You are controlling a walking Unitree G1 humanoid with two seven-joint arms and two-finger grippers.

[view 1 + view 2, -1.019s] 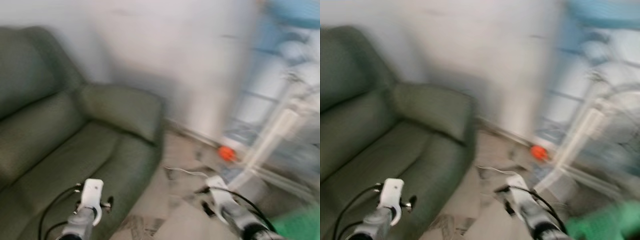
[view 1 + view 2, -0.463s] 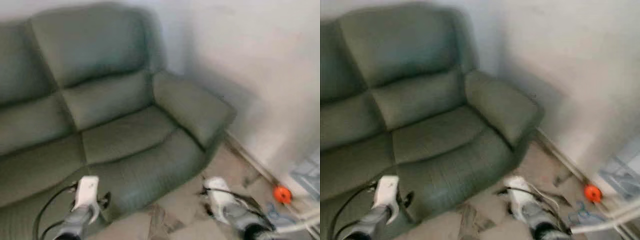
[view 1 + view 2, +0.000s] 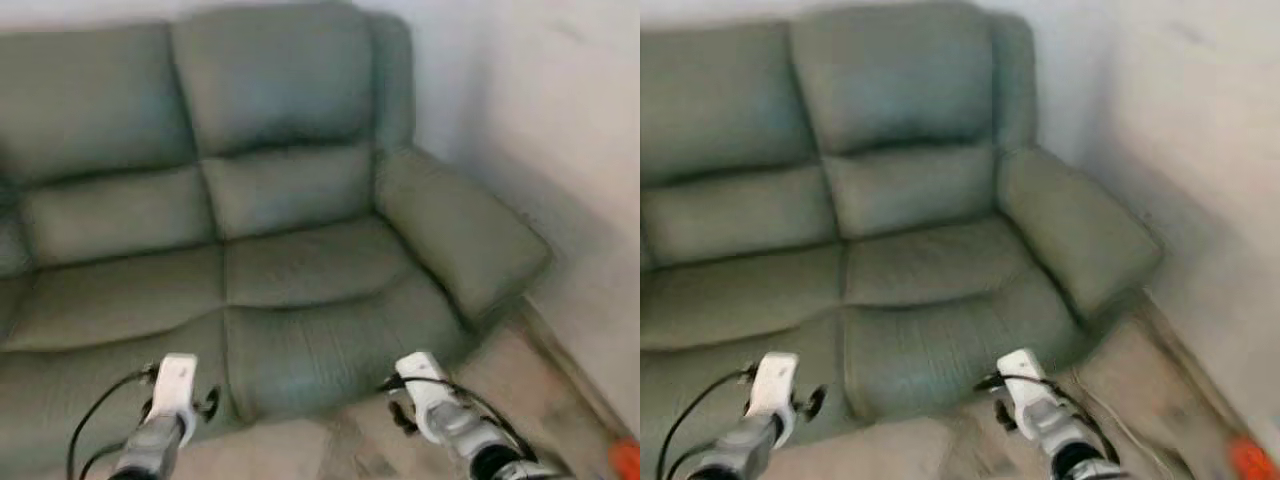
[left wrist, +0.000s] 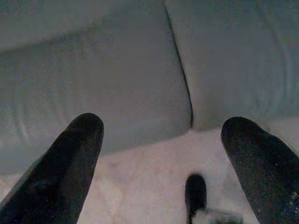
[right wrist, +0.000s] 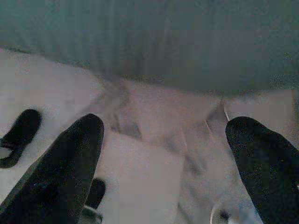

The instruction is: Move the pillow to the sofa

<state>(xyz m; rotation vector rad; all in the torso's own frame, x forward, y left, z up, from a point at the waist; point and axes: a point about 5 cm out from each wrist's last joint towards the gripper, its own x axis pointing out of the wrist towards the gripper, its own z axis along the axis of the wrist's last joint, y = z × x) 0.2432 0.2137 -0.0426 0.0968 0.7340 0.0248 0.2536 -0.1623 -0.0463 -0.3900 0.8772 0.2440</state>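
A green sofa (image 3: 280,250) stands against the wall, with bare floor (image 5: 154,154) before it. The left tool (image 4: 161,154) and right tool (image 5: 163,158) both hang low in front of it, fingers spread wide, holding nothing.

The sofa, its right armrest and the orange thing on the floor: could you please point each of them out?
sofa (image 3: 300,265): left eye view, on the seat cushion.
armrest (image 3: 455,225): left eye view, on its top.
orange thing (image 3: 1248,460): right eye view, on its middle; blurred.

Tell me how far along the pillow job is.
Nothing looks done yet: the green sofa has bare seat cushions. Nothing is in hand either: the left gripper and right gripper are open and empty, low over the floor by the sofa's front. Fetching and placing the pillow is all left.
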